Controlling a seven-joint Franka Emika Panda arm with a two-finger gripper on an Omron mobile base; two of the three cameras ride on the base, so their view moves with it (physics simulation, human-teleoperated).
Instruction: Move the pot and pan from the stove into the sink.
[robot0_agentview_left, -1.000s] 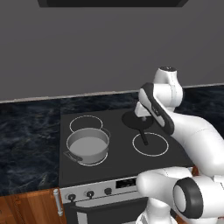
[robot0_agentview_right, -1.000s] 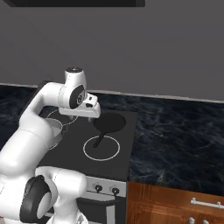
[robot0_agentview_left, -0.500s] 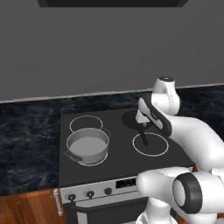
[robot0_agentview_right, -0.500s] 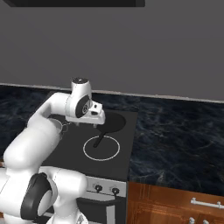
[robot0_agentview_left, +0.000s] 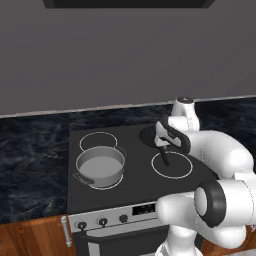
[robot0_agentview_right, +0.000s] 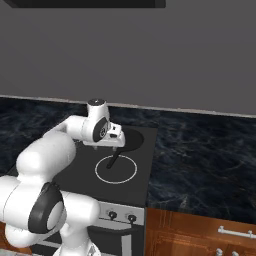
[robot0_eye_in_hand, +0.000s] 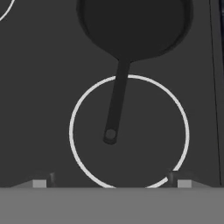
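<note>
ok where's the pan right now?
The pan sits on the stove at its back right, handle reaching forward over the front-right burner ring, right of the pot.

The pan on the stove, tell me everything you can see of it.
The pan is a flat, shallow, round black frying pan with one long thin black handle ending in a small hole. It sits upright on the back right of the black stove, its handle reaching forward across the front right ring. The open tool hovers above the handle's end, not touching it.
</note>
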